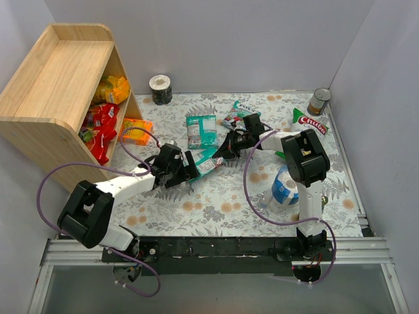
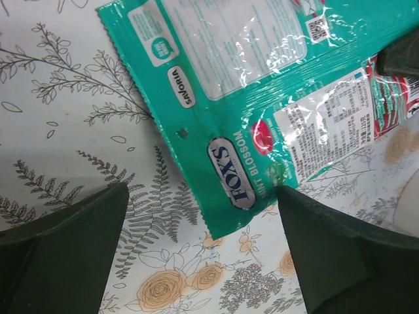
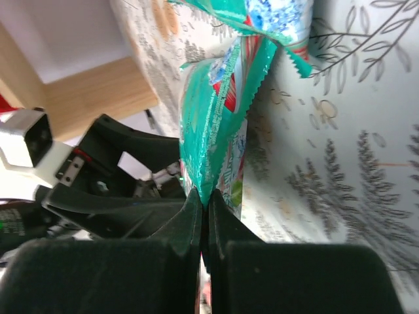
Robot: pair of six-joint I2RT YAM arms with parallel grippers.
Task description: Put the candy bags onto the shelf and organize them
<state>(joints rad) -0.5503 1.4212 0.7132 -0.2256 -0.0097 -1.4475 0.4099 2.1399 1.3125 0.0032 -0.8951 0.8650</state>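
A teal FOX'S mint candy bag (image 1: 208,161) hangs between my two grippers over the middle of the table. My right gripper (image 1: 226,149) is shut on its edge (image 3: 216,124), pinching it at the fingertips (image 3: 204,203). My left gripper (image 1: 190,169) is open, and the bag's lower corner (image 2: 226,196) lies between its fingers (image 2: 347,255). A second teal bag (image 1: 201,129) and an orange bag (image 1: 136,131) lie on the table. The wooden shelf (image 1: 55,85) at far left holds orange-yellow bags (image 1: 112,90) and red bags (image 1: 101,127).
Another packet (image 1: 237,112) lies behind the right gripper. A green-and-white snack bag (image 1: 311,122), a tin can (image 1: 319,101) and a clear bottle with a blue-and-white label (image 1: 285,186) are at right. A dark jar with a white lid stands at the back wall.
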